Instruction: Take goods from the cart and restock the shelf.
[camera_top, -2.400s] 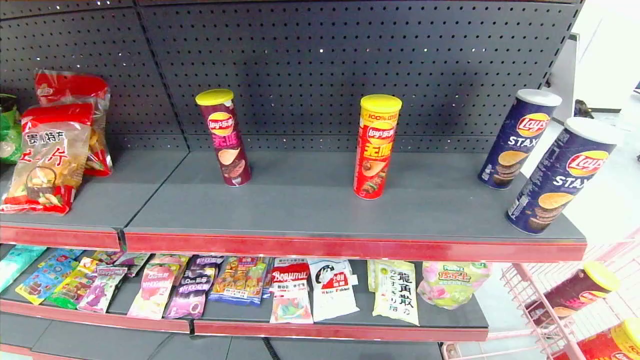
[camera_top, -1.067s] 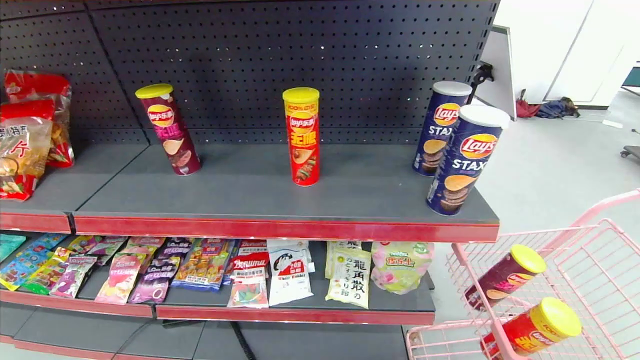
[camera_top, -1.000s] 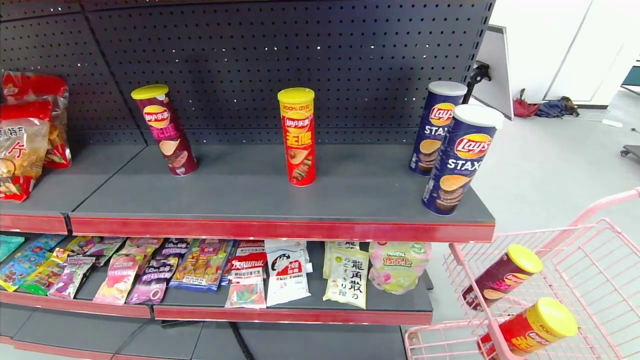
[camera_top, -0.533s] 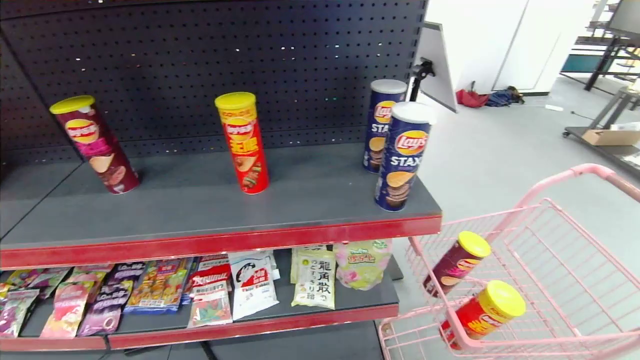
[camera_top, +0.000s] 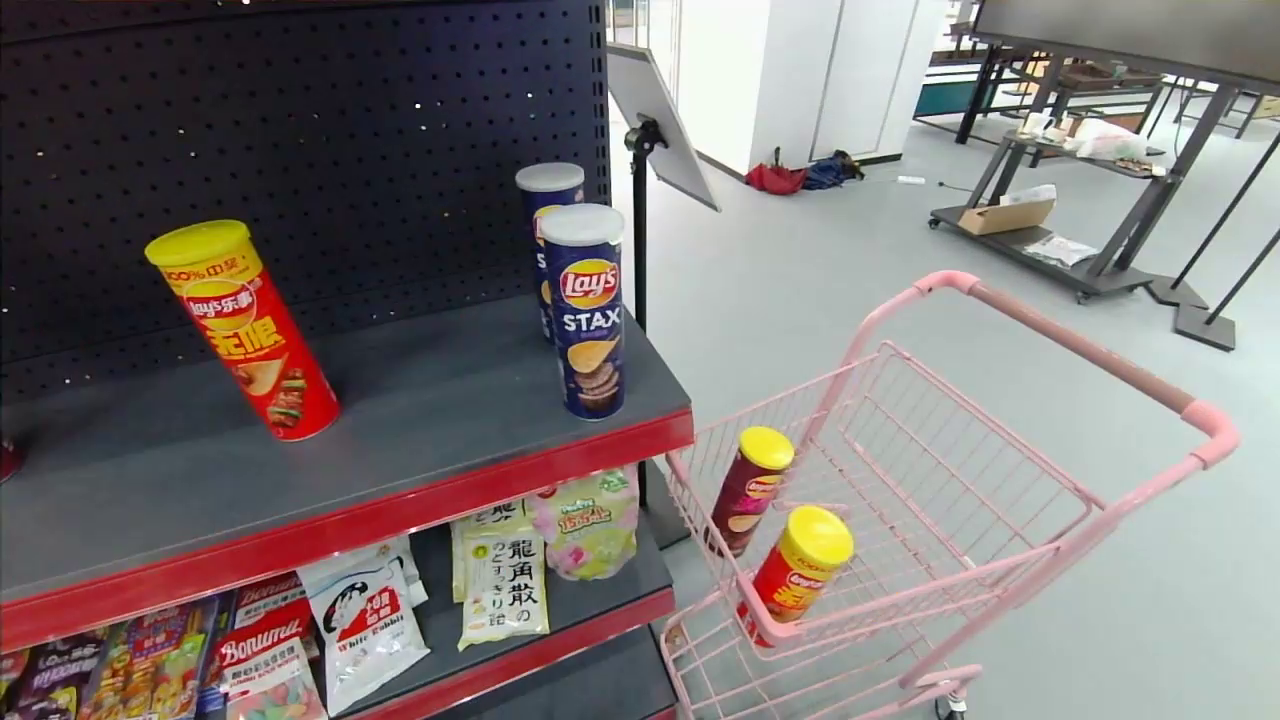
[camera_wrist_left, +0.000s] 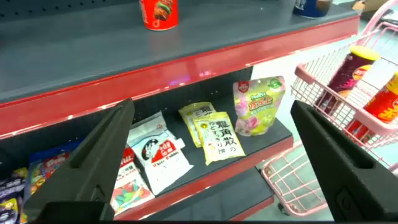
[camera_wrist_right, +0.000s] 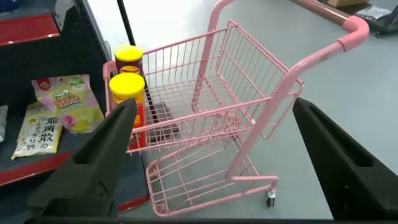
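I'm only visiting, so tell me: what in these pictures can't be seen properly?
Rear blue can: head view, mostly behind the front blue can.
Red can on the shelf: left wrist view, top cut off by the picture's edge.
Other red can, in the cart: head view, base behind the cart's rim.
Snack bags: head view, tops under the shelf's edge.

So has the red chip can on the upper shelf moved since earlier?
No. The camera swung right; the red can stands at the same spot on the shelf, well left of the front blue can.
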